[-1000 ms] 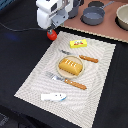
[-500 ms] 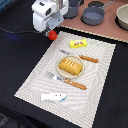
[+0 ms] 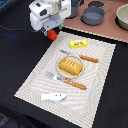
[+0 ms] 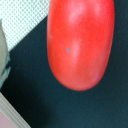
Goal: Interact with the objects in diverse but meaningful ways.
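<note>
The red tomato (image 3: 51,34) sits right under my gripper (image 3: 51,32), just off the far corner of the striped placemat (image 3: 35,82), over the black table. In the wrist view the tomato (image 4: 80,42) fills most of the picture and my gripper is open above it, with one finger showing at the left edge. The yellow box (image 3: 78,43) lies on the mat's far edge. The scored bread loaf (image 3: 70,66) rests on the round plate (image 3: 59,71). Near the mat's front edge lies the white-and-blue fish (image 3: 53,96).
Wooden-handled cutlery flanks the plate: a knife (image 3: 89,58) and a fork (image 3: 71,82). On the brown board at the exterior view's upper right stand a grey pot (image 3: 93,15) and a bowl (image 3: 122,16).
The hand has come down a little and drifted slightly sideways. The tomato has stayed beneath it. The other objects have not moved.
</note>
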### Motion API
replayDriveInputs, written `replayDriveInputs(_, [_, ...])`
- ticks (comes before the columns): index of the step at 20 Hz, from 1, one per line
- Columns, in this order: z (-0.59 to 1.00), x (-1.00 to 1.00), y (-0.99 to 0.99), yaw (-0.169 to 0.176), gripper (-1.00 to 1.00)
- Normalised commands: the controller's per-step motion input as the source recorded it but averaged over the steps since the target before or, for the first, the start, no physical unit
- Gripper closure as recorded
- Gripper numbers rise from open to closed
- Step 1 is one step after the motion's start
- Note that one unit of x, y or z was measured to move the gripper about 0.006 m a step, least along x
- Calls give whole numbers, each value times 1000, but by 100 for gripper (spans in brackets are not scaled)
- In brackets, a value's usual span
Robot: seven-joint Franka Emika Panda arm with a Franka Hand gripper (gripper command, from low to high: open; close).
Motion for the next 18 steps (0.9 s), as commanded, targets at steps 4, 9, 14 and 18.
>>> replayDriveInputs(4, [-336, -354, 0, -15, -100])
replayDriveInputs(9, [-361, -370, 6, -15, -100])
replayDriveInputs(14, [-368, -239, 147, -3, -100])
replayDriveInputs(18, [-323, -95, 307, 0, 100])
